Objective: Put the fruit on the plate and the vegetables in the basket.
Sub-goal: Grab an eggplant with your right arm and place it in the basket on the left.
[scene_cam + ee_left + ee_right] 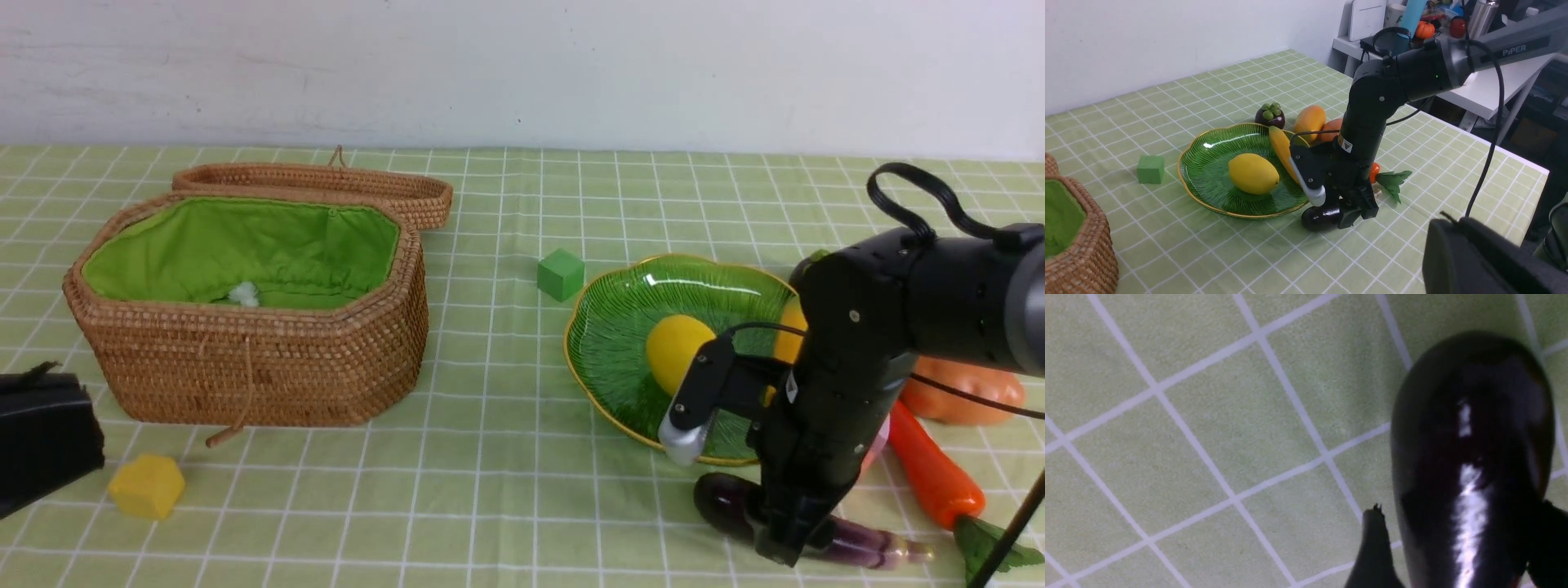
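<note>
Elbow bent, right gripper [785,549] points down (jaws apart) astride eggplant [722,500].

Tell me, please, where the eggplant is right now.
In the front view, the eggplant lies on the tablecloth at the near right, beside the near rim of the plate, with the right end effector straddling it.
</note>
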{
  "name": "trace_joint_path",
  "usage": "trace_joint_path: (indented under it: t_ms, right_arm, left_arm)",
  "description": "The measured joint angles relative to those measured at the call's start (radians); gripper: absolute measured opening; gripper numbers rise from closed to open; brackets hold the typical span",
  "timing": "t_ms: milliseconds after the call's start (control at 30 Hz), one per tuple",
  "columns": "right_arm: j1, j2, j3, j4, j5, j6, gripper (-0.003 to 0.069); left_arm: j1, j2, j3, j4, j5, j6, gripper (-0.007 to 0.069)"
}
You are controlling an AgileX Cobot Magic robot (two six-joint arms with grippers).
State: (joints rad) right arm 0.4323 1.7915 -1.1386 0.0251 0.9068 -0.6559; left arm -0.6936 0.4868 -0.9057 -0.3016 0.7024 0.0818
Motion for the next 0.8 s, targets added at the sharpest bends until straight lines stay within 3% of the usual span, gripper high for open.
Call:
trace_joint_path:
  t_ms: [667, 800]
  right_arm:
    - [0.000, 0.069, -0.001, 0.112, 0.013, 0.000, 0.0462]
    - [0.000, 0.078, -0.009, 0.108, 0.015, 0.000, 0.0404]
  left_arm:
    - [0.000, 0.000, 0.000, 0.001, 0.002, 0.000, -0.0013]
    - [0.000, 0.000, 0.000, 0.002, 0.007, 0.000, -0.0013]
